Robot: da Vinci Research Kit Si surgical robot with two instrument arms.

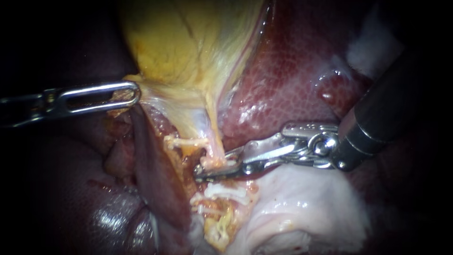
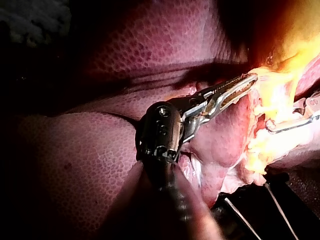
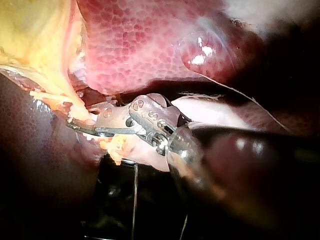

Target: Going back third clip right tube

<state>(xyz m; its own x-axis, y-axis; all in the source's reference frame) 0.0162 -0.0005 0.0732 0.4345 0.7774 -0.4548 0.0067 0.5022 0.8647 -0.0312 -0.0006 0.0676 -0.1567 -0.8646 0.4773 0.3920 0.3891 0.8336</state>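
Here the tube (image 1: 213, 152) lies inside the right instrument's (image 1: 212, 168) claw.

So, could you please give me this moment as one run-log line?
left instrument: shut on gallbladder edge | right instrument: jaws open astride tube | clips: white, beside jaws

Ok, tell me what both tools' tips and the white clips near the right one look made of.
The left tool, shut on the edge of the gallbladder, is bright polished metal, likely steel, with mirror glints. The right tool, jaws open, has the same shiny silver metal. The white clips are matte with no glint, so probably plastic, though uncertain.
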